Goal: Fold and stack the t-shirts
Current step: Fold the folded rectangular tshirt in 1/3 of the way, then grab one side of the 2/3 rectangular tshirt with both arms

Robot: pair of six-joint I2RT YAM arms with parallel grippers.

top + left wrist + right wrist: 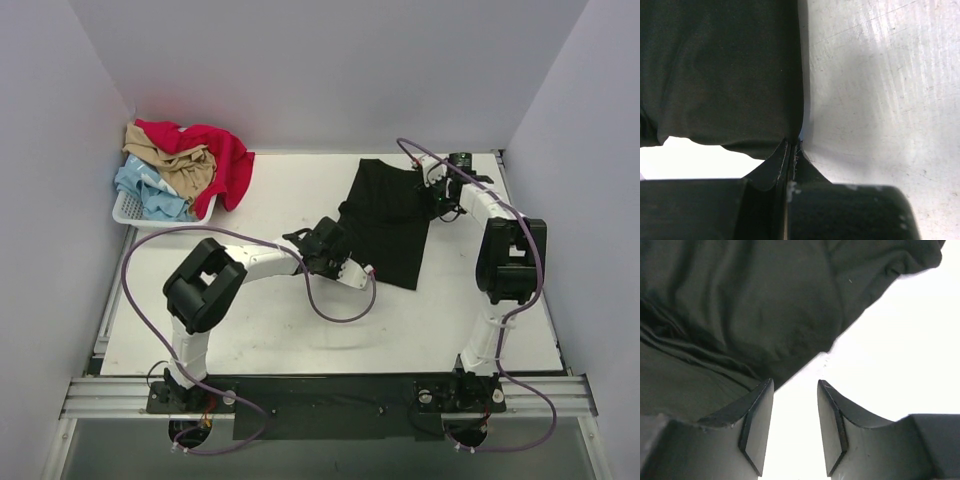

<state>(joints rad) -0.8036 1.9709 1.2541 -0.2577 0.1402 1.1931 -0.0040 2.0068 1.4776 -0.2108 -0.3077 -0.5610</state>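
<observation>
Early in the job: your large black cotton t-shirt (385,220) lies spread as a slanted panel on the white tabletop (250,330), right of centre and toward the far edge. Its print is out of sight. It is the only garment out, it looks no more than partly folded, and no stack exists yet.

The red t-shirt (225,155), the tan t-shirt (180,160) and the pale blue t-shirt (145,190) sit heaped in the white plastic lattice basket (125,212) at the far left corner, all waiting to be folded.

Your left gripper (791,150) is pinched tight on the black shirt's near left edge, with cloth caught between the closed fingers. Your right gripper (795,390) sits at the shirt's far right side, near the table's far right corner. Its jaws are parted over bare table and hold nothing; the shirt's hem lies just ahead of them, beside the left-hand finger (757,420).
</observation>
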